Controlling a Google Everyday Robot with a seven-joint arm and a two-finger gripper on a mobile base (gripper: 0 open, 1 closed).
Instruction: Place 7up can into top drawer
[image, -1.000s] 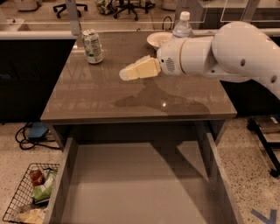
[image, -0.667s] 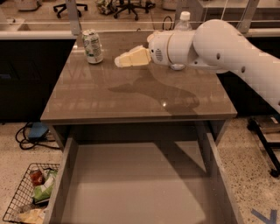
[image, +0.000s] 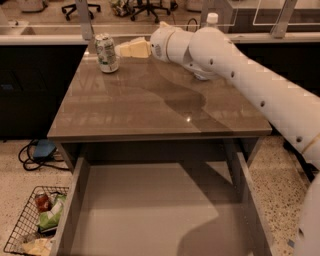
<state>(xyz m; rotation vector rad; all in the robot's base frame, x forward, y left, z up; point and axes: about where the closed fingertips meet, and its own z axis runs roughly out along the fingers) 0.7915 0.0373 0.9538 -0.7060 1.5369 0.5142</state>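
Note:
The 7up can (image: 106, 52) stands upright at the far left corner of the tabletop (image: 150, 105). My gripper (image: 125, 49) with cream fingers reaches across from the right and sits just right of the can, a small gap from it, at the can's height. The top drawer (image: 160, 215) is pulled open below the table's front edge, with a bare flat bottom. My white arm (image: 240, 75) crosses the right side of the table.
A clear water bottle (image: 212, 21) shows its cap behind my arm at the back right. A wire basket (image: 35, 225) with packets sits on the floor at the lower left. Cables and a blue object (image: 42, 149) lie on the floor left of the table.
My gripper has moved left and further back across the table, from mid-table to right beside the can. The can and drawer have not moved.

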